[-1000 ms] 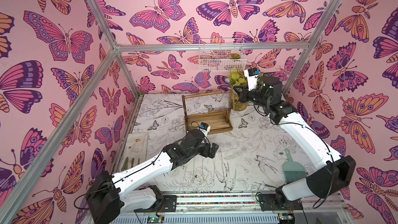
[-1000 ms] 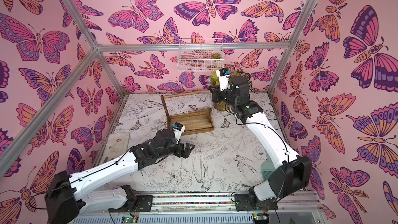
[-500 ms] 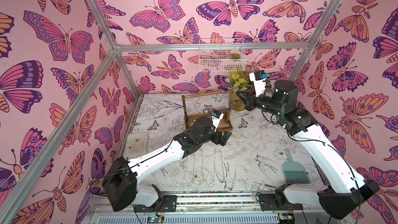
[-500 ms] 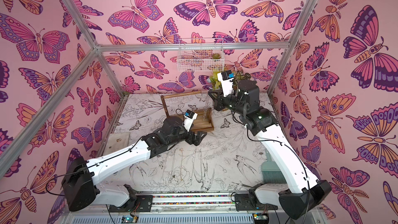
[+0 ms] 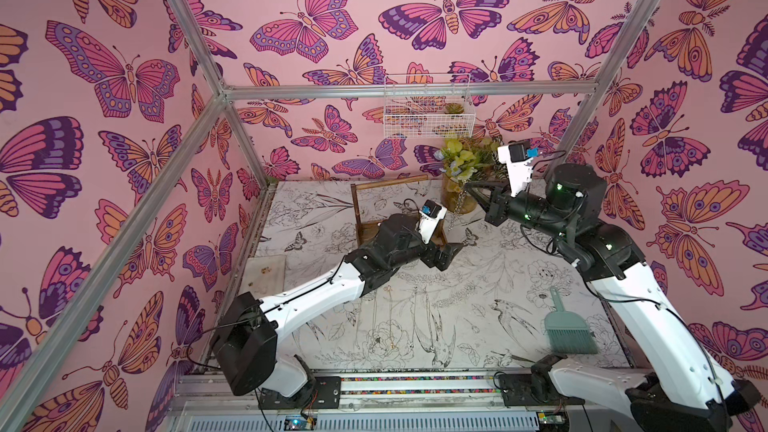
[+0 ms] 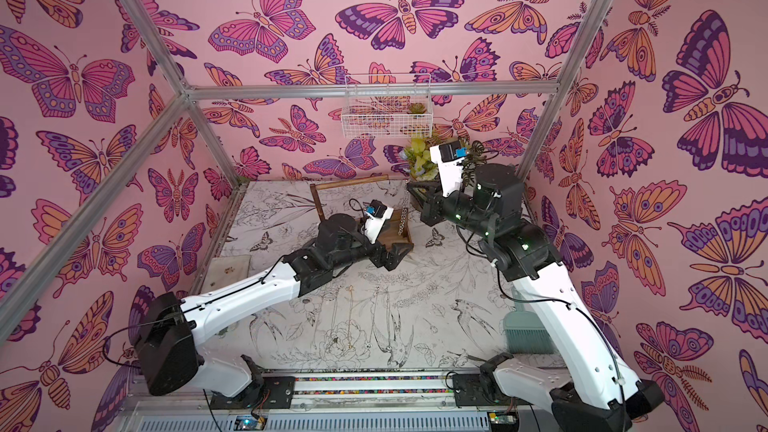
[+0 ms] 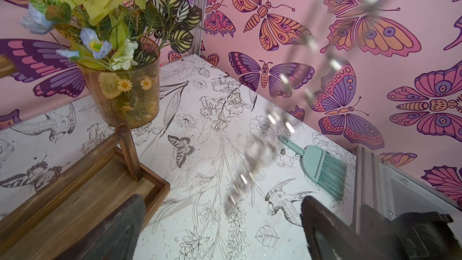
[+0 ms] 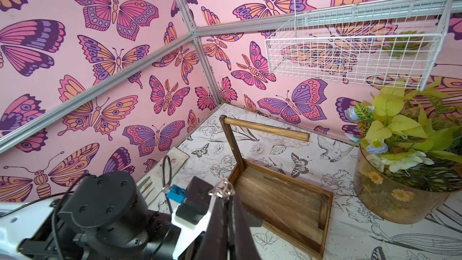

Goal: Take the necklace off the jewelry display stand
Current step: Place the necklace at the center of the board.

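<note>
- Because its jaws are pinched tight on the clasp end, the right tool [image 8: 223,196] carries the necklace [image 5: 457,206] by a single point. The silver chain hangs straight down under its own weight instead of bunching.
- That grip sits high, out past the end of the stand nearest the vase, so the chain dangles clear of the wood. Its loose end hangs near the tray's corner and, as far as I can tell, off the table [image 5: 415,326].
- Lower down, the left tool [image 5: 451,253] is spread wide and holds nothing. It sits beside that same tray corner, under the chain's tail. In the left wrist view the links look blurred and appear between its fingers [image 7: 322,228]. I take that blur for swinging, and I'd guess the tool waits there to steady or receive the tail.
- Just beyond, the jewelry display stand [image 8: 234,146] stands upright with its top bar [image 8: 267,128] bare and its tray empty — so to my eye the necklace is already off, and what's left is setting it down.
- Close behind the hanging chain is the vase of flowers [image 7: 125,96], and a wide swing could catch in the leaves.
- Out of the way are the teal brush [image 7: 322,166], well apart on the table, and the white wire basket [image 8: 350,46], up on the back wall.
</note>
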